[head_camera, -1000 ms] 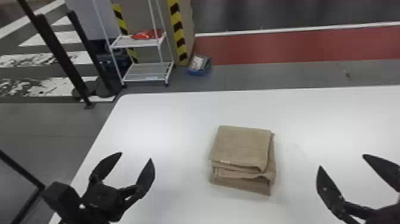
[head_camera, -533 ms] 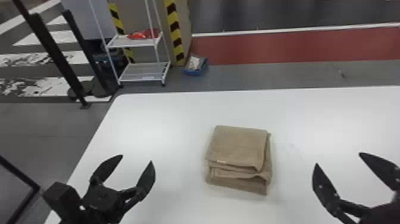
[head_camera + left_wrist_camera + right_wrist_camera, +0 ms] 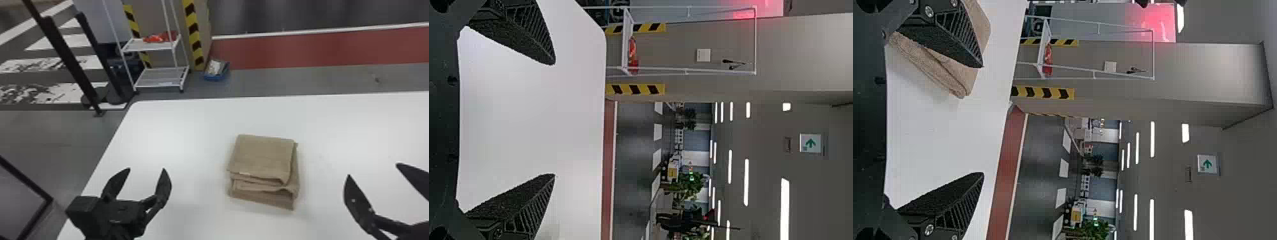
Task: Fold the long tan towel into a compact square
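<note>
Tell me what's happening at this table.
Neither gripper is holding anything: the left gripper and the right gripper both stand open, one on each side of the tan towel. The towel lies on the white table, folded into a thick, roughly square stack, with its lower layers sticking out a little on the robot's side and the right. The folding looks about finished.

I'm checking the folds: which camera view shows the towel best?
The head view: the whole towel lies uncovered on the table, its stacked layers visible. In the right wrist view, one finger of the right gripper hides part of it.
</note>
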